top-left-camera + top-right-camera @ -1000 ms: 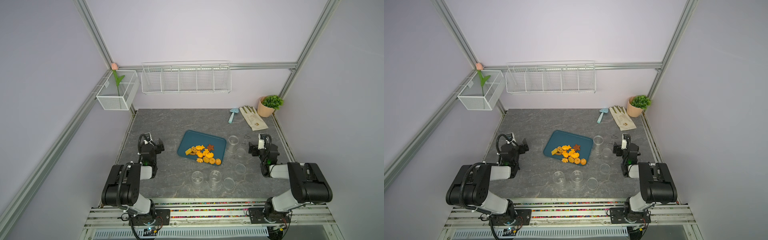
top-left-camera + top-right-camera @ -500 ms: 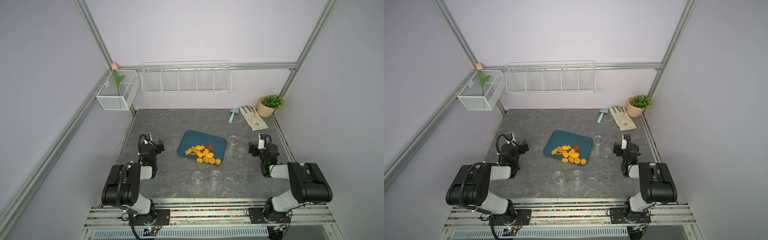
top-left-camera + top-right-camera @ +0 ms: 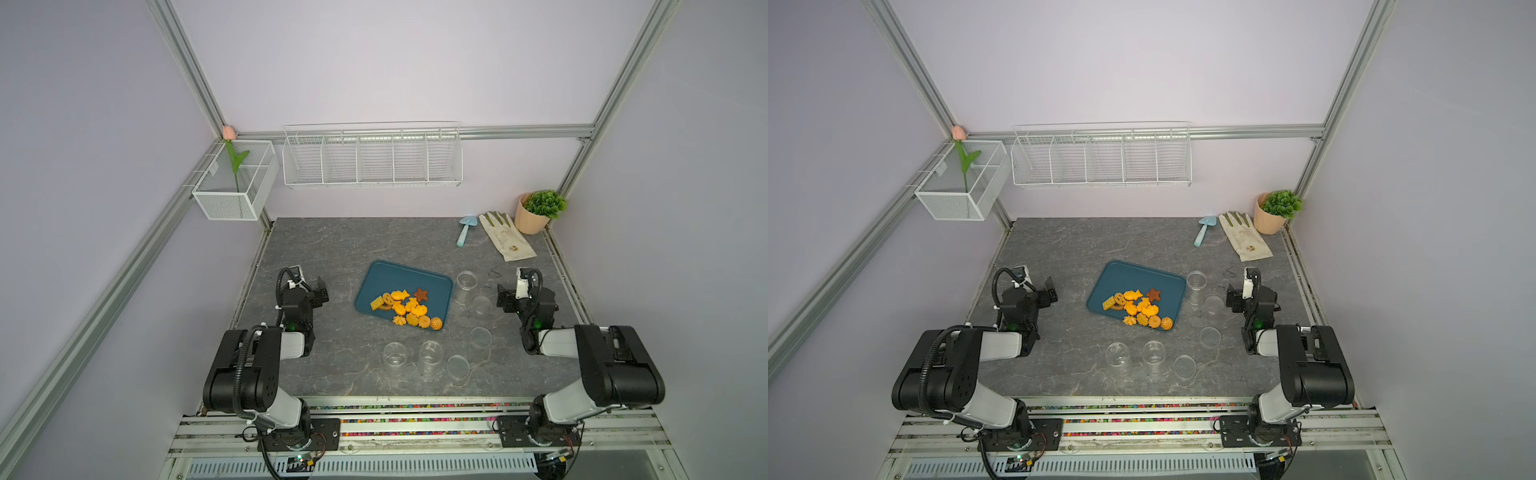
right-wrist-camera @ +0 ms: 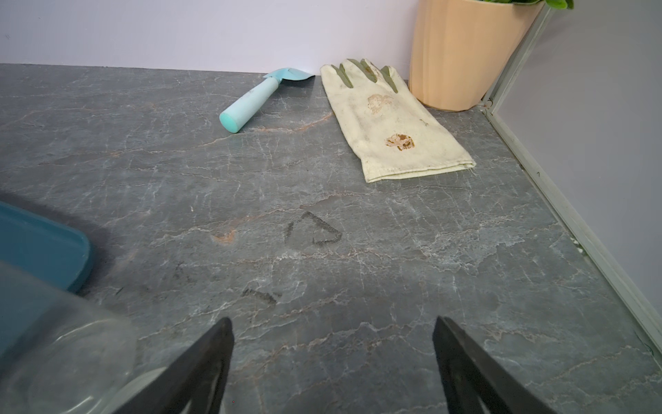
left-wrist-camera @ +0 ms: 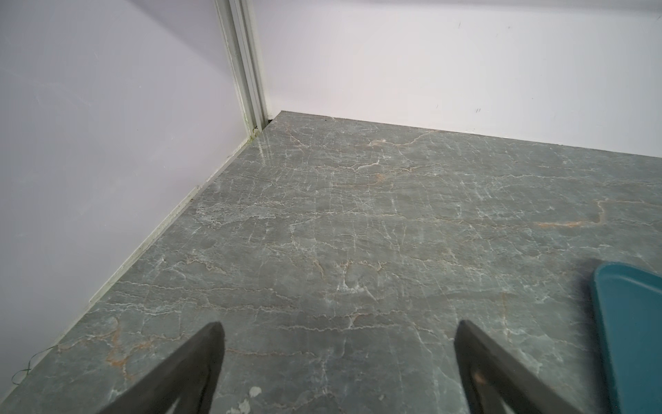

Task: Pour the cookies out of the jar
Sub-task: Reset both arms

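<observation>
We see the cookies (image 3: 405, 308) heaped on the teal tray (image 3: 399, 276), toward its near edge; a clear jar (image 3: 465, 286) stands upright just beside the tray; the left gripper (image 5: 338, 324) and right gripper (image 4: 333, 318) both gape wide above the grey tabletop (image 5: 358, 215), grasping nothing.

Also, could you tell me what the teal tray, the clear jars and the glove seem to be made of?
Tray: likely plastic; smooth teal surface, rounded moulded rim.
Jars: clear glass or plastic, see-through with glints; which one is unclear.
Glove: cream fabric, matte, stitched hem at the cuff, brown stains.
</observation>
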Robot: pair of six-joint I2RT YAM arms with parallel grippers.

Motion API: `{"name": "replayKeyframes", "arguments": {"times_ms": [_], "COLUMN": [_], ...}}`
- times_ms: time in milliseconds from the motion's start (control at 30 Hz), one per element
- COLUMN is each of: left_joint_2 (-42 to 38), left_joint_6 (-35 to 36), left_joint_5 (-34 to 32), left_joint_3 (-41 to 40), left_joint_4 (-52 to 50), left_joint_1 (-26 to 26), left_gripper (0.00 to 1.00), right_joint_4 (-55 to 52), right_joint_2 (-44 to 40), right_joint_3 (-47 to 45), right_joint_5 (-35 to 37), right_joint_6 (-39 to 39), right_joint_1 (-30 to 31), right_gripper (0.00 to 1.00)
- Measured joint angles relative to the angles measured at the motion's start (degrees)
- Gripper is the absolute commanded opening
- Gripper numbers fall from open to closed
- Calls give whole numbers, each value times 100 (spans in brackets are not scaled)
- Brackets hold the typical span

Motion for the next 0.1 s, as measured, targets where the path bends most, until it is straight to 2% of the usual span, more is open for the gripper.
{"name": "replayKeyframes", "arguments": {"times_ms": [100], "left_joint_2": [0], "left_joint_6": [0], "left_joint_5": [0], "left_joint_3": [0], "left_joint_4": [-2], "left_joint_1": [0], "left_gripper": [99], "right_joint_4": [-9], "right_joint_2": [0], "right_joint_3": [0], "right_joint_5": [0], "right_joint_6": [0], "right_joint_1": [0], "right_gripper": [89]}}
